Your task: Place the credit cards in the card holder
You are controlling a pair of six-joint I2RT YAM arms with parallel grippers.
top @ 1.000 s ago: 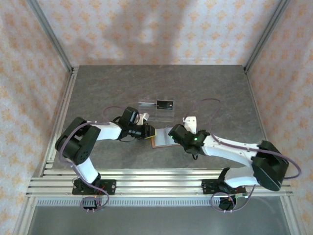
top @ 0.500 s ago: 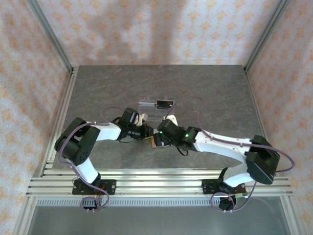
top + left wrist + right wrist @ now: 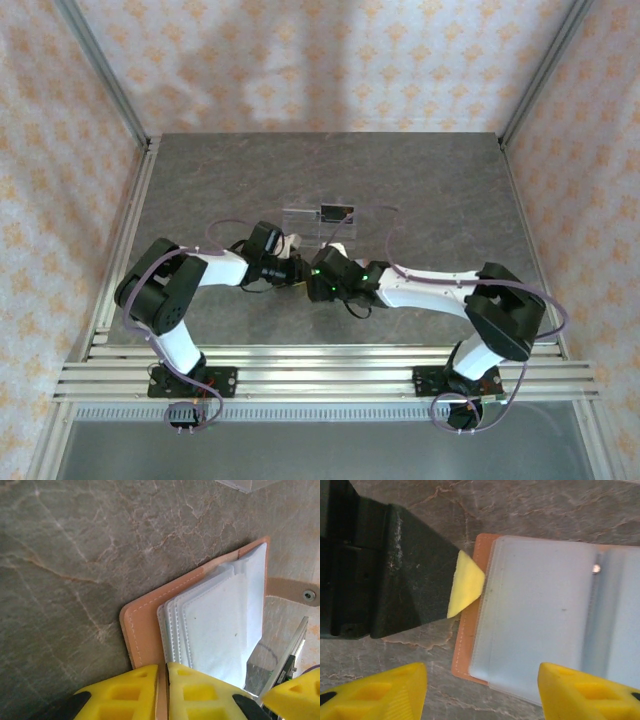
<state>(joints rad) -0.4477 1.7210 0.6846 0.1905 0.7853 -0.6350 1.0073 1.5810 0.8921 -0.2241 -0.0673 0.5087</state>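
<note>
Left wrist view, open reddish-brown leather card holder (image 3: 142, 630), clear sleeves (image 3: 215, 625) inside, left gripper (image 3: 162, 669) pinching its edge, right gripper (image 3: 480, 677) spread.

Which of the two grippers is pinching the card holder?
The left gripper, shut on the leather edge of the card holder; the right gripper is open above it.

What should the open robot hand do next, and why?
Probably the open right gripper should dip and pinch the clear plastic sleeves: the left gripper clamps the reddish-brown leather card holder at its edge, and the sleeves lie under the right gripper's fingers.
</note>
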